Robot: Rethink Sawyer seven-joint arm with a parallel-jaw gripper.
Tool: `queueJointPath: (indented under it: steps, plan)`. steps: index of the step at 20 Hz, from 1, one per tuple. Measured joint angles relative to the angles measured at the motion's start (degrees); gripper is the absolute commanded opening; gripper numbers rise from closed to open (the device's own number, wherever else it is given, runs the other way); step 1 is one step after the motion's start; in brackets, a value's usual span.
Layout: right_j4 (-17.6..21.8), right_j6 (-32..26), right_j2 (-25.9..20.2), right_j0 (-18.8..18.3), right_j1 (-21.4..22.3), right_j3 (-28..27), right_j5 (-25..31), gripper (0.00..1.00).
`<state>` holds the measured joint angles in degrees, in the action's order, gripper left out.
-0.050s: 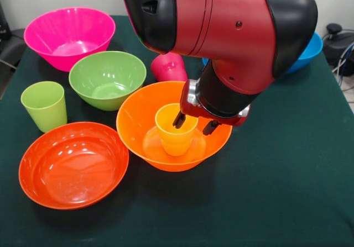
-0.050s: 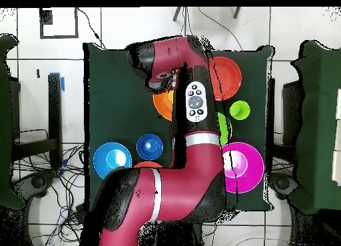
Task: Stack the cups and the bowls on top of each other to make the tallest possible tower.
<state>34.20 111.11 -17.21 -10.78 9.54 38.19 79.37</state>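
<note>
The yellow-orange cup (image 1: pixel 175 131) stands upright inside the big orange bowl (image 1: pixel 145 126) (image 2: pixel 162 104) at the table's middle. My gripper (image 1: pixel 194 124) hangs just over the cup's right rim and is open. One fingertip (image 1: pixel 179 120) is at the cup's mouth, the other is outside its wall. The red-pink cup (image 1: pixel 167 67) peeks out behind the orange bowl, partly hidden by the arm. Also on the table are the lime green cup (image 1: pixel 44 104) (image 2: pixel 240 111), a green bowl (image 1: pixel 108 79), a big pink bowl (image 1: pixel 69 35) (image 2: pixel 244 167) and a red-orange bowl (image 1: pixel 73 164) (image 2: pixel 227 77). In the overhead view the arm hides the gripper.
A light blue bowl (image 1: pixel 308 52) (image 2: pixel 111 159) sits behind the arm. Beside it in the overhead view are a small dark blue bowl (image 2: pixel 150 147) and the rim of another red-orange bowl (image 2: pixel 147 165). The dark green table (image 1: pixel 287 192) ends close past the bowls.
</note>
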Motion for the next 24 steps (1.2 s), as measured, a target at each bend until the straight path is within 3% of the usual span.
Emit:
queueJointPath:
  steps: [18, 24]
  plan:
    - [-4.0, 0.0, 0.0, 0.0, 9.3, 5.9, 5.6, 1.0]
    - [-9.7, 0.0, 0.9, 0.0, 16.4, 15.5, 5.1, 1.0]
